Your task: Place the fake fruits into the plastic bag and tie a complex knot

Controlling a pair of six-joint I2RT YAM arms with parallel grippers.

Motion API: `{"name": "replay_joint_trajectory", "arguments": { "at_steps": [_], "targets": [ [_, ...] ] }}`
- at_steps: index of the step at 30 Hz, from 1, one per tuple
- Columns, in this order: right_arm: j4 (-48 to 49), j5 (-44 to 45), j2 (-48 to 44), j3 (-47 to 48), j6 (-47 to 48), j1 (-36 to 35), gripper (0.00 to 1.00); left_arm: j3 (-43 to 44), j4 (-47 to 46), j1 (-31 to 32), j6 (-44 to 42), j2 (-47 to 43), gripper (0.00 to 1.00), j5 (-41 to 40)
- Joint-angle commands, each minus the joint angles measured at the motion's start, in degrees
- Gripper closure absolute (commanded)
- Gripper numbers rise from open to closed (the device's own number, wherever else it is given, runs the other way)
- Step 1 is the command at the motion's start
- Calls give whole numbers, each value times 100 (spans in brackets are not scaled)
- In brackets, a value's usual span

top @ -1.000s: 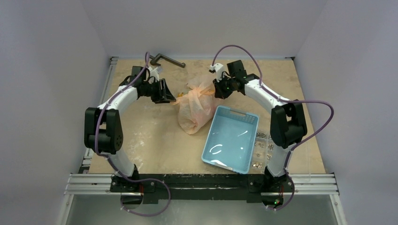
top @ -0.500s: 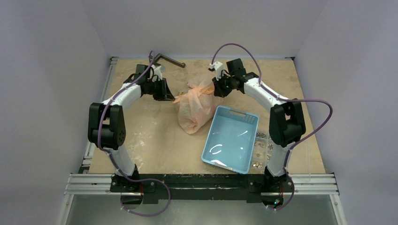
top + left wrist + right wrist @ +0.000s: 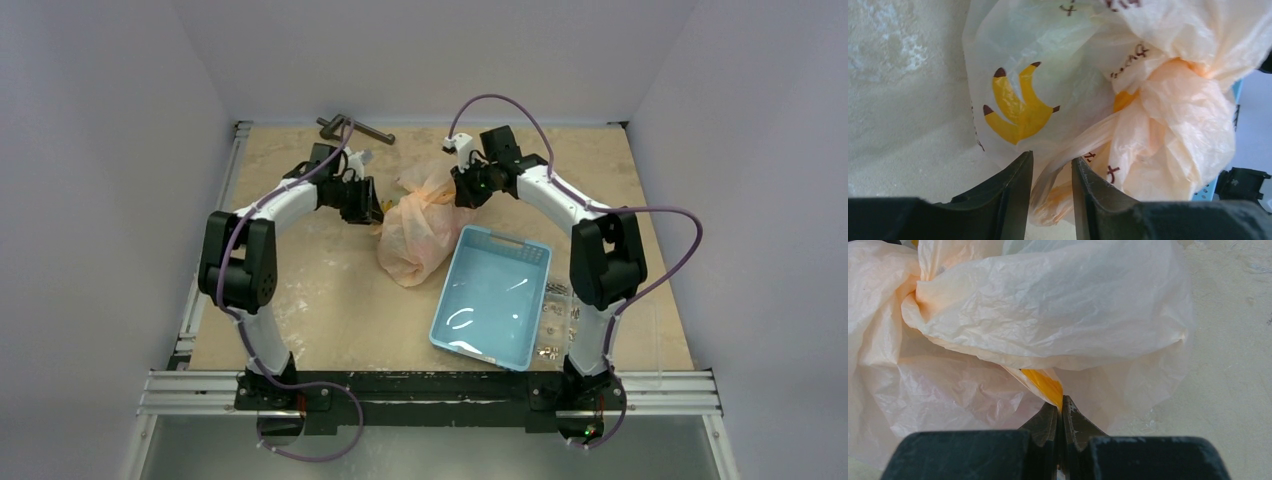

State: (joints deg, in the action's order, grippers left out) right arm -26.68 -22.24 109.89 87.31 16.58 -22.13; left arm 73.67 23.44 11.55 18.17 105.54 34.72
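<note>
The plastic bag (image 3: pixel 418 225) lies bunched and knotted at the table's middle back, pale orange with a yellow banana print (image 3: pixel 1015 107). The fake fruits are hidden inside it. My left gripper (image 3: pixel 378 212) is at the bag's left side. In the left wrist view its jaws (image 3: pixel 1052 159) stand apart, and a twisted strand of the bag (image 3: pixel 1073 147) runs loosely between them. My right gripper (image 3: pixel 458 195) is at the bag's upper right. Its jaws (image 3: pixel 1062 402) are shut on a yellow-printed fold of the bag (image 3: pixel 1045 382).
A light-blue basket (image 3: pixel 505 240) sits just right of the bag, nothing in it. A dark metal tool (image 3: pixel 355 127) lies at the back edge. Small metal parts (image 3: pixel 560 320) are scattered beside the basket's right side.
My left arm has swung right, up to the bag's left side, with a strand now between its jaws. The right gripper has kept its grip and barely shifted.
</note>
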Motion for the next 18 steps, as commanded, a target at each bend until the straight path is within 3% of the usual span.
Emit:
{"name": "replay_joint_trajectory", "arguments": {
  "at_steps": [1, 4, 6, 8, 11, 12, 18],
  "targets": [
    [21, -61, -158, 224, 26, -44, 100, 350, 783, 11, -474, 180, 69, -664],
    [91, -29, -214, 201, -68, -45, 100, 400, 1199, 14, -534, 171, 55, -883],
    [154, 21, -262, 156, -108, -45, 100, 255, 1193, 5, -534, 97, 51, -905],
    [188, 60, -275, 140, -175, -46, 100, 109, 1024, 7, -431, 69, 60, -929],
    [186, 82, -274, 141, -273, -46, 100, 162, 948, 6, -198, 166, 96, -1357],
    [188, 60, -281, 138, -298, -46, 100, 219, 955, 5, -107, 183, 100, -1613],
    [41, 441, -446, 263, -355, -13, 100, 292, 1221, -97, -281, -533, 100, -2997]
  ]
}}
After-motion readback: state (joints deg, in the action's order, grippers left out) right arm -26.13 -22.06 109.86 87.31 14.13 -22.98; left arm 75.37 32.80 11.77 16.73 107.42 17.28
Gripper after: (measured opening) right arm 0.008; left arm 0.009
